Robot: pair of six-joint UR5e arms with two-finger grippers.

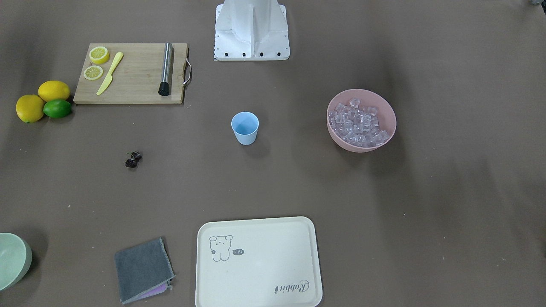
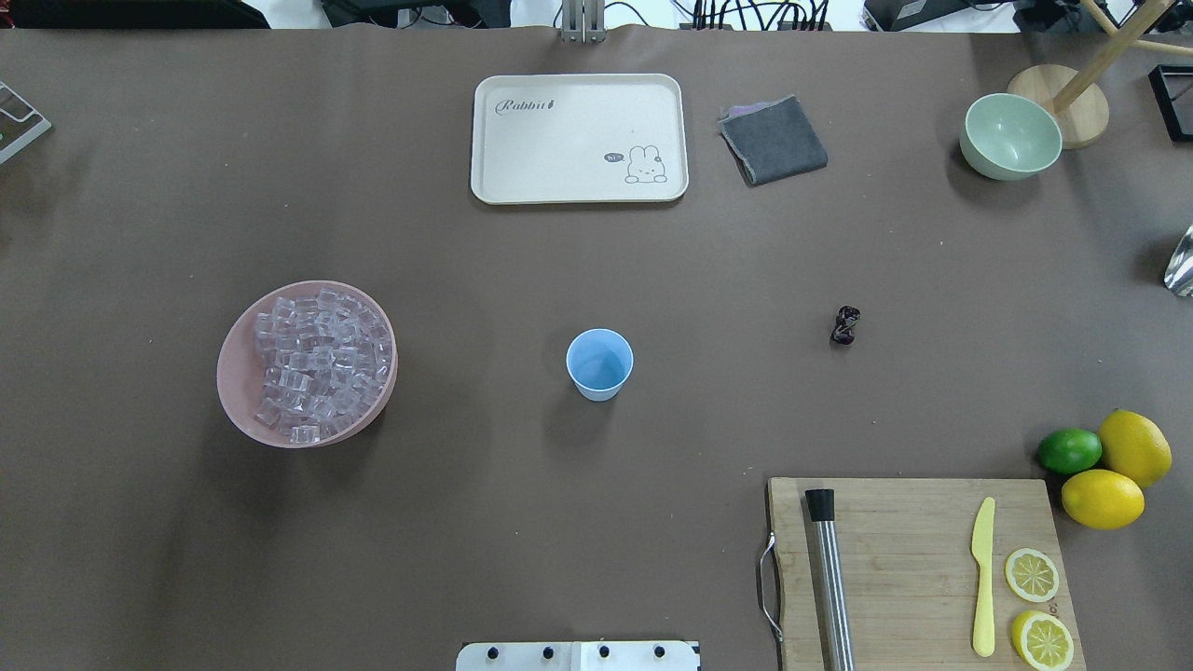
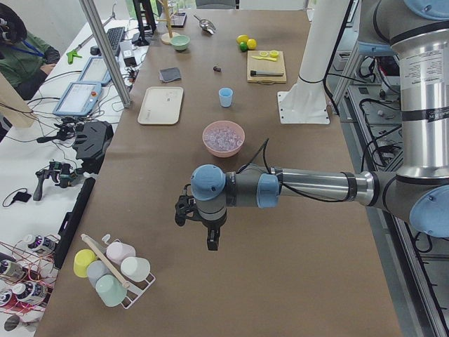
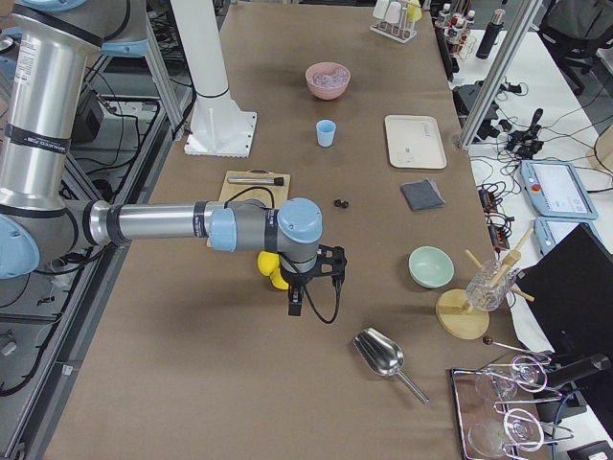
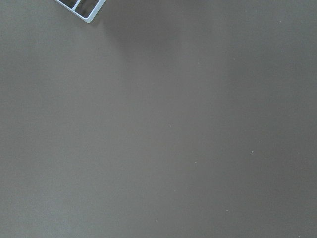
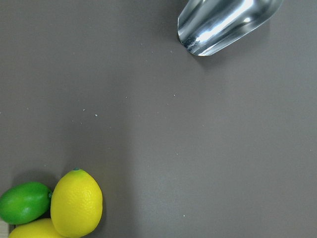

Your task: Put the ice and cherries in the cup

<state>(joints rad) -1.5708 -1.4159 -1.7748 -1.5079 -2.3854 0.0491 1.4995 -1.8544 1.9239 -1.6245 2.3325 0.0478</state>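
Glassy ice cubes (image 1: 358,121), likely slippery, and soft dark cherries (image 1: 133,160) flank the light blue plastic cup (image 1: 245,128); grip cube faces and cherry stems. Left gripper (image 3: 212,242), right gripper (image 4: 295,305): jaw state cannot be told.

Even, soft light; sharp focus

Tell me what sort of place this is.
Probably a robotics lab staged as a drink-making bench: the left arm reaches over the table, an operator's tablet sits alongside, and a pink bowl of ice, a blue cup and lemon slices serve as props.
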